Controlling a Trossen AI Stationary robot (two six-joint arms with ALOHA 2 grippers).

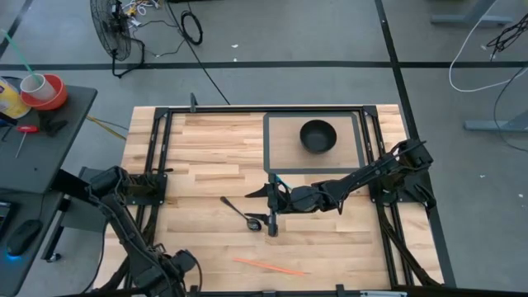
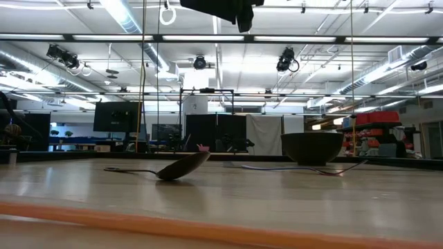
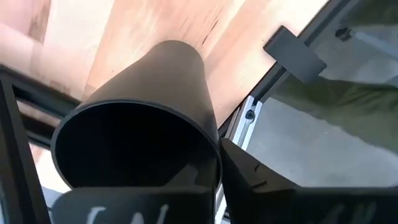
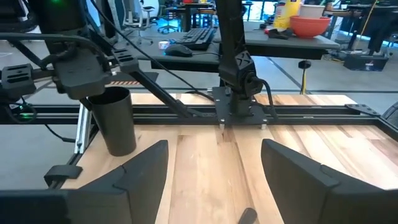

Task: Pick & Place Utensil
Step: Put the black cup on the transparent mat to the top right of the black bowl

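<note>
My table (image 1: 206, 157) is pale wood made of many long strips, smooth, with a soft shine. Black metal bars (image 1: 247, 110) run around it, and they look matt. The spoon (image 1: 239, 210) is dark and looks like metal, with a little shine on its round end. The bowl (image 1: 318, 135) is black and smooth, a bit glossy inside. It sits on a flat tray (image 1: 275, 153) with a dark matt rim. A thin orange stick (image 1: 268, 266) looks like smooth plastic. The cup (image 3: 143, 143) by my left claw (image 3: 217, 186) is black matt plastic. My right claw (image 4: 214, 174) has fingers (image 4: 149, 171) of dull black plastic.
</note>
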